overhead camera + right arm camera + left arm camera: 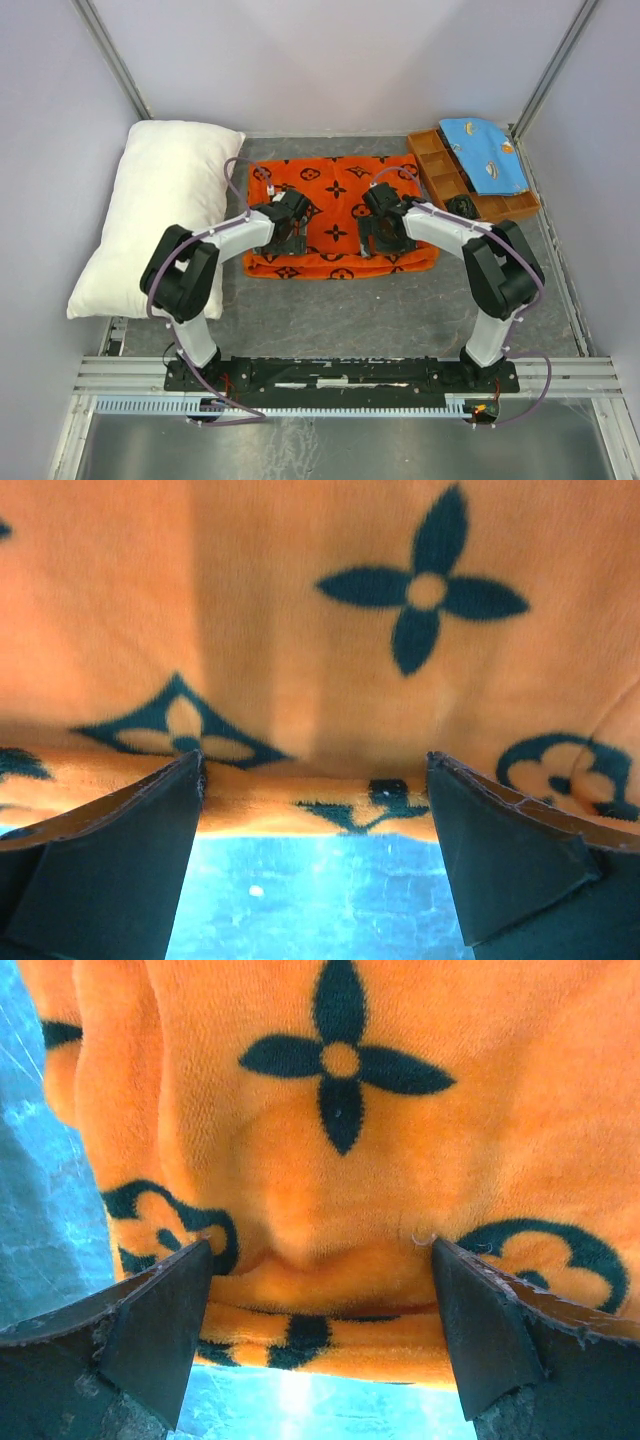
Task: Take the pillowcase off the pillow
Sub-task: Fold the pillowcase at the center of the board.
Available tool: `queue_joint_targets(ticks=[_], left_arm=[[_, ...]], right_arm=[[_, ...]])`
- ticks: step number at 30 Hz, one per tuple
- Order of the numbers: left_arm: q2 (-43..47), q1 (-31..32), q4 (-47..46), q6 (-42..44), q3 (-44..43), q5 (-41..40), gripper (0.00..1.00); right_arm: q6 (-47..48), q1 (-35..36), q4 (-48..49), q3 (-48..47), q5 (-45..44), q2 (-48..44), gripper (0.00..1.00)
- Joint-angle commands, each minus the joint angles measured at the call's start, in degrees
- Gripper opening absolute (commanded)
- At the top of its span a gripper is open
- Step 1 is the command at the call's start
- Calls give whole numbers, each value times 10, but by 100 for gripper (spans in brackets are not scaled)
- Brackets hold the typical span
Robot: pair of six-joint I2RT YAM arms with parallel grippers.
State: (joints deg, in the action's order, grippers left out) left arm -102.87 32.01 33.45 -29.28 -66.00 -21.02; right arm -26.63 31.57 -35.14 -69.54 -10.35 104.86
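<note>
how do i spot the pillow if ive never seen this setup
Start at the grey table and go to its left side. The pillow lies there, left of the orange pillowcase. It alone is plain white and puffy; the pillowcase is flat with black motifs.

Pale lilac-white panel walls [330, 60] on three sides, slanted aluminium posts [110, 55] upper left and upper right, mottled grey table top [350, 310] mid-frame, aluminium rails [340, 372] across lower frame, brushed metal sheet [300, 450] along bottom edge, even diffuse light
</note>
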Motion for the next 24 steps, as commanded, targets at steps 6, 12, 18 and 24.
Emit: queue_joint_targets(ticks=[6,12,18,24], left_arm=[[104,27,16,-60,66,-24,95],[169,33,23,-88,135,-16,94],[206,37,20,-87,141,-7,95],[151,24,-6,-22,34,59,77]], right_arm=[[-8,18,-37,61,38,-113,97],[-11,23,-53,102,63,-157,96],[-19,24,0,77,54,-176,93],[-63,25,97,15,117,-110,51]])
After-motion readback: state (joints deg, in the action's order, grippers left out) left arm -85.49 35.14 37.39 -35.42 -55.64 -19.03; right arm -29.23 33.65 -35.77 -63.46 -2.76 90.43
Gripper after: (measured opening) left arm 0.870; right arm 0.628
